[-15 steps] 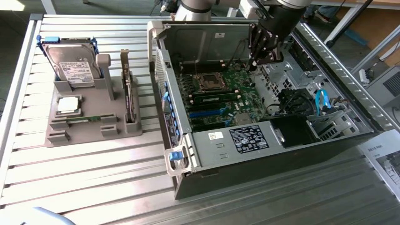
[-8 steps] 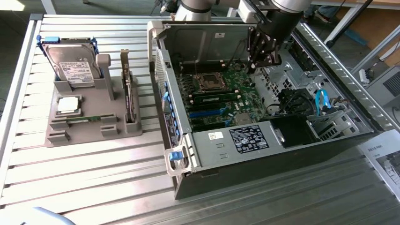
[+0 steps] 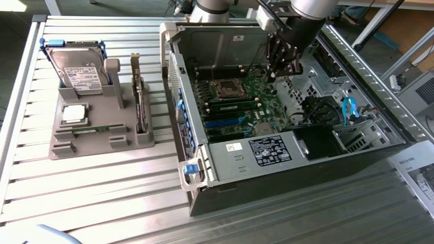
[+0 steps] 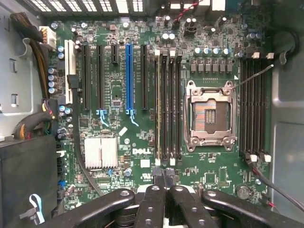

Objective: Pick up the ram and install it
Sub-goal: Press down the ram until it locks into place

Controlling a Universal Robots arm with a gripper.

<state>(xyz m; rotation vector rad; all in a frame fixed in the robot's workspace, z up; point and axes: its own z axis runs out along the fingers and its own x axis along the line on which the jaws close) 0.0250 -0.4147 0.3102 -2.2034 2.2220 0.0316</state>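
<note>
Green motherboard [image 4: 142, 156]; 1 blue slot [image 4: 128, 78] among black slots [image 4: 87, 76]; grey tray [image 3: 88, 140] at exterior view's left; black gripper [image 4: 161, 175].

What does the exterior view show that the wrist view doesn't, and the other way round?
Exterior view: the gray holder on the slatted table, carrying a hard drive, a silver processor chip, an upright expansion card and what looks like the ram lying flat.
Wrist view: the readable DELL lettering on the board.
Both: the motherboard, its empty processor socket, the blue slot, and the shut gripper over the board.
</note>
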